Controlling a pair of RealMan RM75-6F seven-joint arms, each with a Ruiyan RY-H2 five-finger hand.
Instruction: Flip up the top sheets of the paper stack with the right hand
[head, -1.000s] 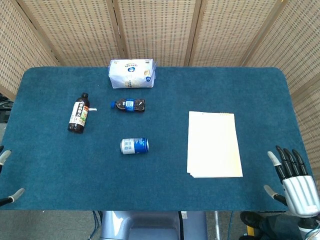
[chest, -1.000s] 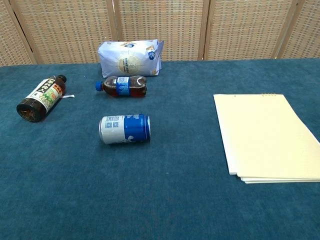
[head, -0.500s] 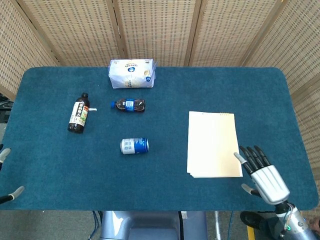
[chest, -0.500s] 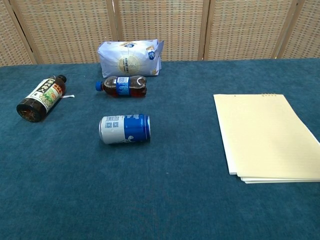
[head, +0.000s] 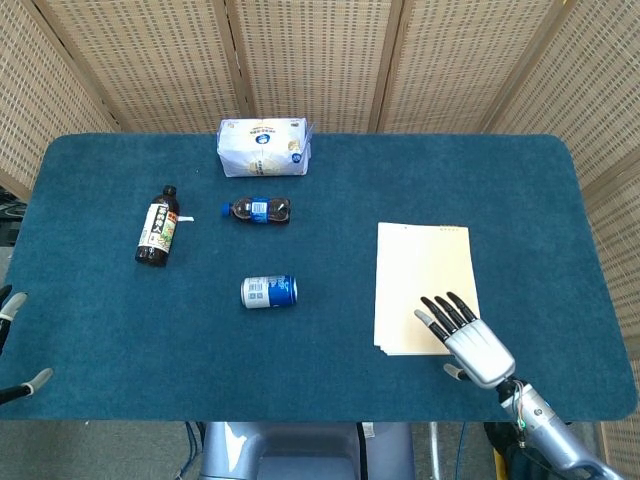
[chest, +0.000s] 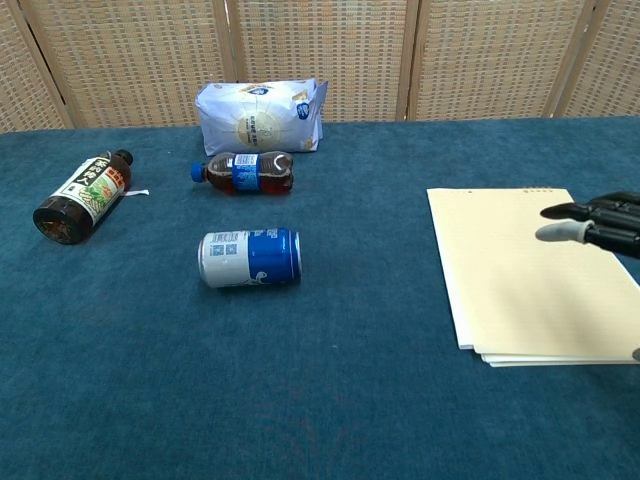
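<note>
The paper stack (head: 425, 287) lies flat on the right half of the blue-covered table (head: 330, 190), its long side running away from the robot; in the chest view its near edge shows several sheets slightly fanned, one under another. The right hand (head: 466, 339) is over the stack's near right corner, palm down, its dark fingers (head: 444, 309) spread apart and stretched across the paper, holding nothing; whether the fingertips touch the top sheet cannot be told. In the chest view only those fingers enter from the right edge, above the paper's right side. Well to the left of the stack, a blue and white can (head: 269, 291) lies on its side. Beyond the can a small bottle with a blue cap and label (head: 257, 210) also lies on its side, and left of that a dark bottle (head: 156, 229) lies with its cap pointing away from the robot. A white plastic bag (head: 264, 147) sits near the far edge, in front of woven screens (head: 300, 60). Of the left hand (head: 18, 350) only light fingertips show at the lower left edge of the head view, spread apart and empty.
</note>
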